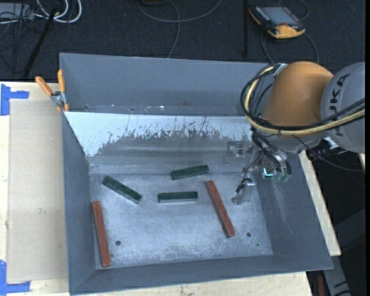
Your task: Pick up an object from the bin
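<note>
My gripper (242, 192) hangs low in the bin (172, 97), just right of the upper end of the slanted red-brown bar (219, 208). I cannot tell whether it is wide or narrow. A dark green bar (177, 197) lies left of that bar, and a second red-brown bar (100, 233) lies well apart, farther left.

I count five loose pieces in my bin (172, 91). Three are short dark green bars (121, 189), the second (189, 172) and third (177, 197) lying mid-floor. Two are longer reddish-brown sticks (100, 234), the other (219, 208) to the right.
</note>
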`<state>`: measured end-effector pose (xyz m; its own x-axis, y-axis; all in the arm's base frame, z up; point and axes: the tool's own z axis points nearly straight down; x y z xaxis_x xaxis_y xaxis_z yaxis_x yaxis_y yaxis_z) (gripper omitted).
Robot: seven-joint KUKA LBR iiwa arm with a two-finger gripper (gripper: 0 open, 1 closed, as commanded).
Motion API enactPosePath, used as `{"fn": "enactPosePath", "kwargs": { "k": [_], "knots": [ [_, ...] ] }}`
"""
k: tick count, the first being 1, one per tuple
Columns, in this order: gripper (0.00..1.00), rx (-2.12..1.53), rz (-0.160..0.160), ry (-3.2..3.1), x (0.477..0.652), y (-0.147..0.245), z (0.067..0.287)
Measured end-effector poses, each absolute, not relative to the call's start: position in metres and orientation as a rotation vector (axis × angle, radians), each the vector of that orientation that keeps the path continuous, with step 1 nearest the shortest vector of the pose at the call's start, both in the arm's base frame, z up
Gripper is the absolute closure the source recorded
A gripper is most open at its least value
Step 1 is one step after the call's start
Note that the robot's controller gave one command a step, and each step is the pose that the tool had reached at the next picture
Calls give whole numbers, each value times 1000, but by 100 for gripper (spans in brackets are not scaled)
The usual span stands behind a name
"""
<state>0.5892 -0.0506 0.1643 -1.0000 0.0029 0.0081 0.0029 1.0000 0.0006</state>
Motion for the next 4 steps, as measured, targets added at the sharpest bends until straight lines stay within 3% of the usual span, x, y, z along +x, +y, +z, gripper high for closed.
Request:
{"fn": "enactPosePath", "kwargs": {
  "k": [1, 2, 3, 4],
  "knots": [
    [0, 80, -3, -3133, 585, -11, 70],
    [0, 469, -4, -3103, 570, 61, 69],
    [100, 467, -2, -3105, 570, 59, 70],
    [100, 545, 0, -3104, 579, 81, 209]
  ]
}}
